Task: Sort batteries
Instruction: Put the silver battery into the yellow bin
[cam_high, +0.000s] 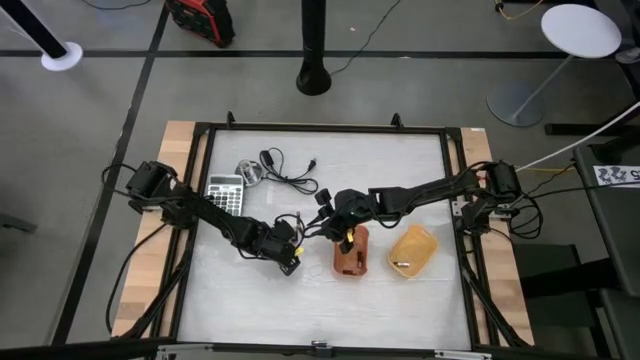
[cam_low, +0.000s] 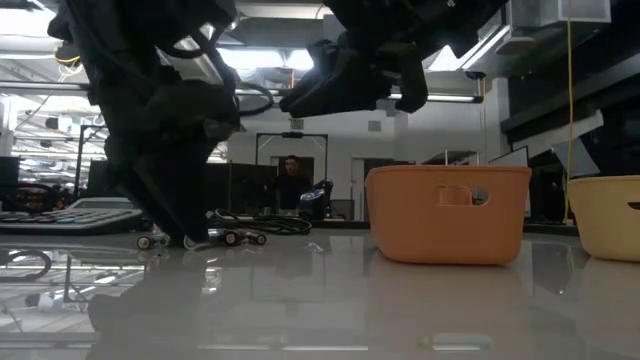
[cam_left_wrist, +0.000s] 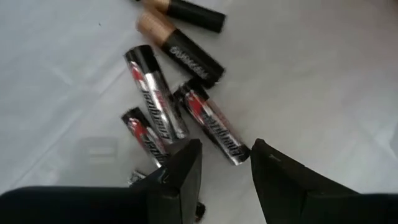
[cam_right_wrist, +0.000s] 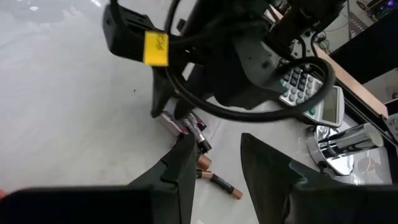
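Several batteries lie in a loose cluster on the white table. Three are silver, black and red (cam_left_wrist: 152, 93) and two are black with copper ends (cam_left_wrist: 183, 53). They also show in the low view (cam_low: 232, 238) and the right wrist view (cam_right_wrist: 189, 127). My left gripper (cam_left_wrist: 224, 168) (cam_high: 293, 262) points steeply down over them, open. Its fingertips stand on either side of the near end of one silver battery (cam_left_wrist: 214, 127), and I see no touch. My right gripper (cam_right_wrist: 211, 165) (cam_high: 322, 222) hovers higher, just beside the left one. It is open and holds nothing.
An orange tray (cam_high: 350, 255) stands right of the cluster, with a yellow tray (cam_high: 412, 250) beyond it. A grey calculator (cam_high: 225, 192), a black cable (cam_high: 285, 172) and a silver object (cam_high: 248, 172) lie at the far left. Bare table shows toward the near edge.
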